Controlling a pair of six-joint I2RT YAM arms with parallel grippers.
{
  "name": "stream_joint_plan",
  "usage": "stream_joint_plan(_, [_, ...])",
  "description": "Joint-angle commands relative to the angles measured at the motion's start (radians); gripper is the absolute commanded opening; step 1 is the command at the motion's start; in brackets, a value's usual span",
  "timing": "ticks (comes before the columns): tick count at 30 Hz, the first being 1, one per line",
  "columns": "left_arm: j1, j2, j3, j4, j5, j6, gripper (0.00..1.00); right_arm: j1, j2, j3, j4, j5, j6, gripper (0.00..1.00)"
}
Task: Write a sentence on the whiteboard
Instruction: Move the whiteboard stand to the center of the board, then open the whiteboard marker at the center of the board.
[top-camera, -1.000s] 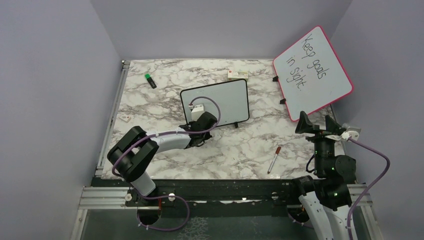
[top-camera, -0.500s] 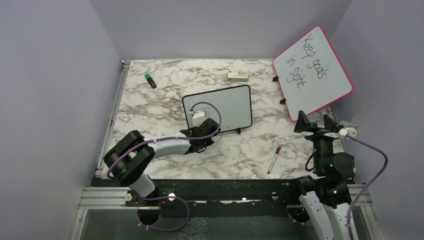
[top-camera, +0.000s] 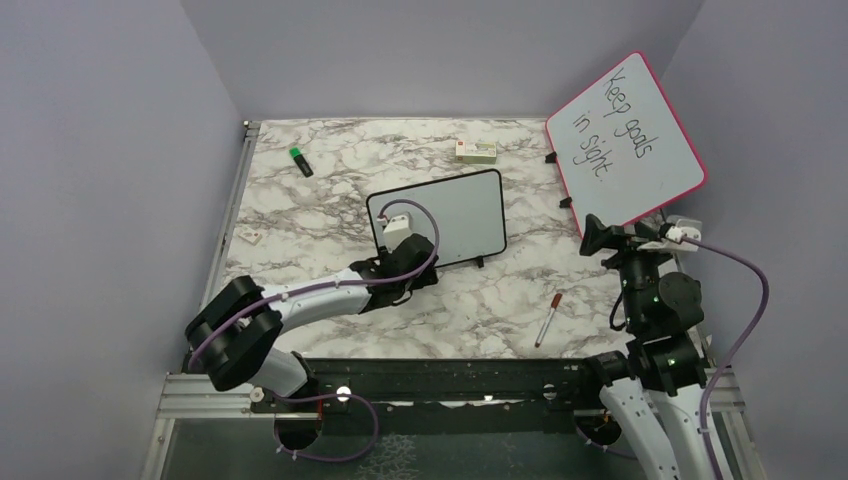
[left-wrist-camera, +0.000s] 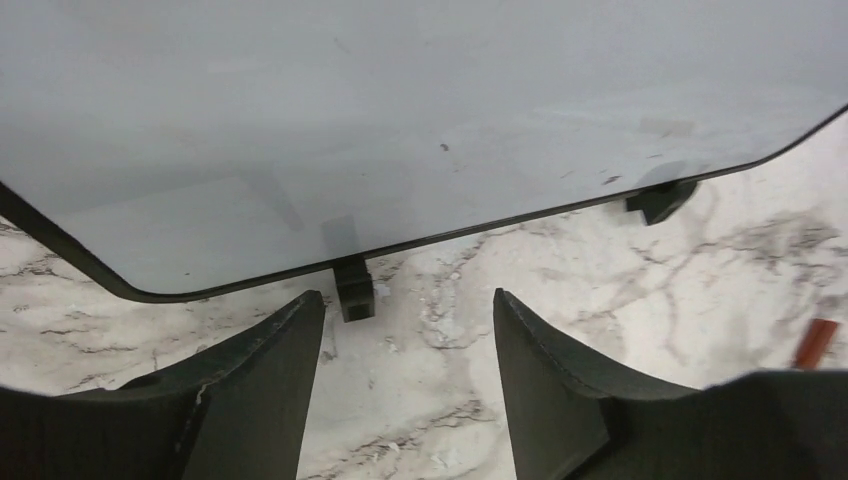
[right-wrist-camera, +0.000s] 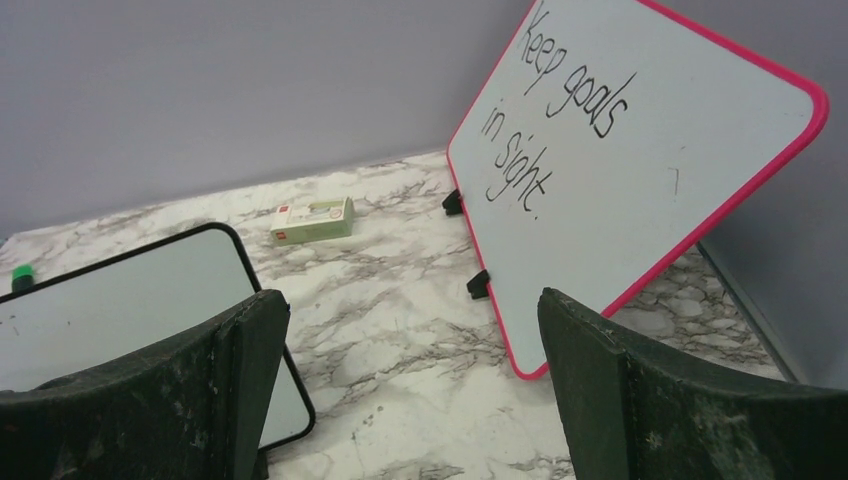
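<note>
- left arm (top-camera: 310, 295) stretched out low and forward, left gripper (left-wrist-camera: 405, 305) jaws apart, nothing between them
- right arm (top-camera: 665, 330) folded upright, right gripper (right-wrist-camera: 408, 300) spread wide, empty

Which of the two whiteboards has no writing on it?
The small black-framed whiteboard mid-table, just ahead of the left gripper: its surface is bare. The larger pink-framed board at the right reads "Keep goals in sight".

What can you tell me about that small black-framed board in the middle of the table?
The whiteboard is small and rectangular, with a thin black frame, rounded corners and little black feet. Its glossy white face looks blank. It rests on those feet on the marble table. The left end effector sits at its near edge, open, gripping nothing.
</note>
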Motion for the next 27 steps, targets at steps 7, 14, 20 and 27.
stream_joint_plan(7, [-0.005, -0.239, 0.035, -0.107, -0.021, 0.191, 0.99, 0.006, 0.26, 0.21, -0.264, -0.103, 0.088, 1.0])
stream_joint_plan(14, [-0.005, -0.375, 0.118, -0.207, -0.092, 0.411, 0.99, 0.006, 0.563, 0.374, -0.509, -0.038, 0.272, 1.0])
stream_joint_plan(20, [-0.005, -0.496, 0.164, -0.258, -0.184, 0.579, 0.99, 0.006, 0.665, 0.426, -0.596, -0.065, 0.343, 1.0])
stream_joint_plan(27, [-0.005, -0.658, 0.143, -0.218, -0.232, 0.739, 0.99, 0.005, 0.679, 0.331, -0.644, -0.171, 0.419, 1.0])
